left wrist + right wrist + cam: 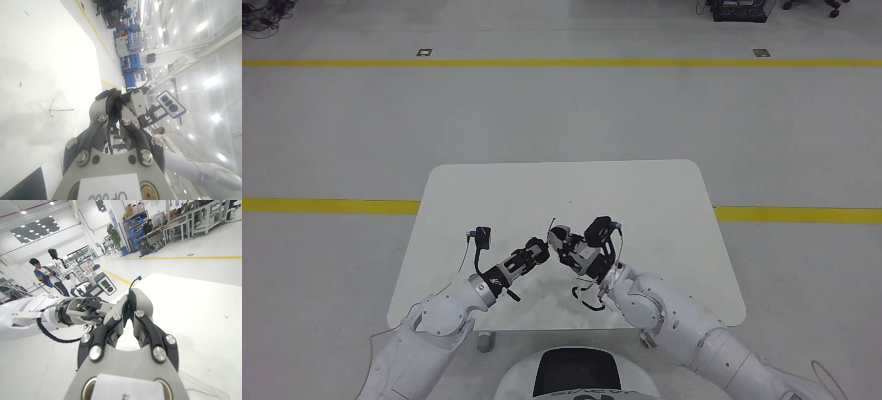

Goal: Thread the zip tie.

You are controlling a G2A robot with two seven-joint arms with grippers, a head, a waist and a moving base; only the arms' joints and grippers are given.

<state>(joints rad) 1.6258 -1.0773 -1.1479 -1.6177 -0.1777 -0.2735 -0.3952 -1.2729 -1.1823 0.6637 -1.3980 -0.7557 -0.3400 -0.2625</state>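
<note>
Right wrist view: my right gripper (129, 297) clamps the zip tie (135, 281), head poking up over the table (189, 306) (light, springy, likely slippery); my left gripper (541, 247) looks closed alongside. Best held near the tip.

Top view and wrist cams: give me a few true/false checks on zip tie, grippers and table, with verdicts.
1. The right gripper is shut on the zip tie, with one end poking out past its fingertips. True.
2. The zip tie lies flat on the table. False: it is held up off the table in the right gripper.
3. The left gripper sits at the far table edge, well away from the right one. False: the two grippers meet tip to tip over the near part of the table.
4. The table is white with rounded corners. True.
</note>
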